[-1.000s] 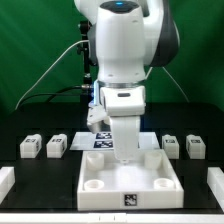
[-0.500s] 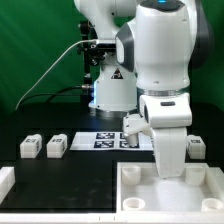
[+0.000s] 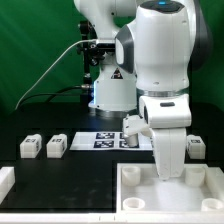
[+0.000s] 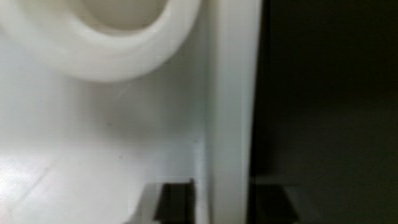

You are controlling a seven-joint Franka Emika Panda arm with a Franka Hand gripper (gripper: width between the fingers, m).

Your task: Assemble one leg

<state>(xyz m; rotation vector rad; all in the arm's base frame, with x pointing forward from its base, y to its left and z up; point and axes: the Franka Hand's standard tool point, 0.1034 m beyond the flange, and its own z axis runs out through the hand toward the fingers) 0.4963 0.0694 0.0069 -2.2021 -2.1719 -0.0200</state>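
The large white tray-like part (image 3: pixel 134 203) lies at the lower right of the exterior view. My gripper (image 3: pixel 170 172) comes straight down onto its rim. In the wrist view the gripper (image 4: pixel 221 205) has a dark finger (image 4: pixel 173 200) on each side of the tray's upright rim wall (image 4: pixel 222 120), both pressed against it. A round socket (image 4: pixel 116 40) of the tray shows beside the rim. Two small white legs (image 3: pixel 29 147) (image 3: pixel 56 146) stand at the exterior view's left and one leg (image 3: pixel 197 147) at its right. Any other leg is hidden behind the arm.
The marker board (image 3: pixel 100 139) lies flat on the black table behind the tray, in front of the robot base (image 3: pixel 108 95). A white block (image 3: pixel 5 181) sits at the exterior view's lower left edge. A green backdrop stands behind.
Since one second ago the arm and the tray have shifted to the exterior view's right and nearer the camera. Nothing has moved in the last half second.
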